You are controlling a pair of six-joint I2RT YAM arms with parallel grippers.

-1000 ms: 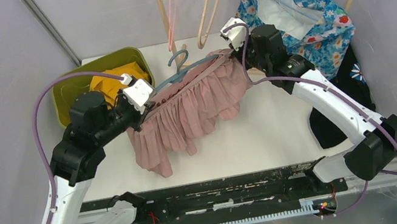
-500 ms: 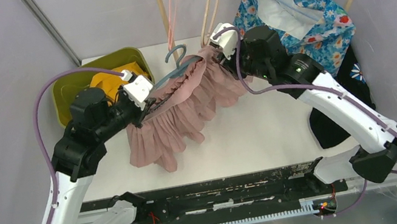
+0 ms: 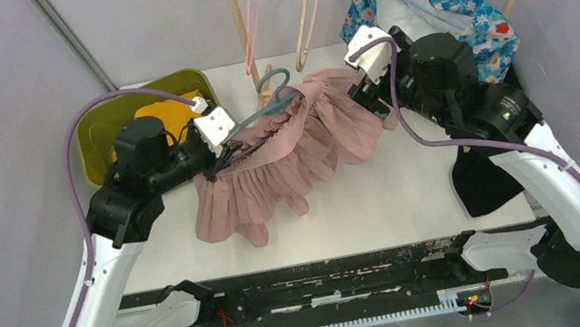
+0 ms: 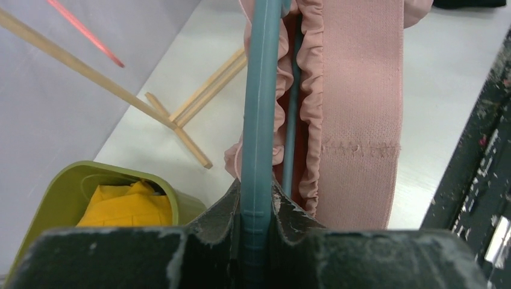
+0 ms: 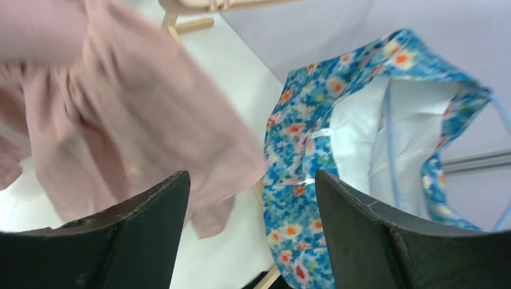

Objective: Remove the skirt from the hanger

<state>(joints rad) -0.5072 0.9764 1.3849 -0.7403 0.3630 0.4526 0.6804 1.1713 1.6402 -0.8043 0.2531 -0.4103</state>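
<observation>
A pink pleated skirt [image 3: 294, 158] hangs on a teal hanger [image 3: 264, 112] above the table, its hem hanging free above the tabletop. In the left wrist view the hanger's bar [image 4: 263, 90] runs straight away from me, with the skirt's elastic waistband [image 4: 361, 90] beside it. My left gripper [image 3: 221, 150] [image 4: 259, 201] is shut on the hanger's left end. My right gripper [image 3: 365, 89] [image 5: 250, 176] is open at the skirt's right end with nothing between its fingers. The skirt's loose cloth [image 5: 120, 108] lies blurred to the left of it.
An olive bin [image 3: 95, 139] with yellow cloth sits at the back left. A wooden rack [image 3: 237, 11] with pale hangers stands behind the skirt. A blue floral garment [image 3: 466, 6] [image 5: 301, 156] hangs at the back right, and a black garment [image 3: 484, 183] lies under my right arm.
My right gripper opened and let go of the skirt's right end, then drew back to the right. The skirt's right side has slackened. My left gripper still holds the hanger and has shifted slightly right.
</observation>
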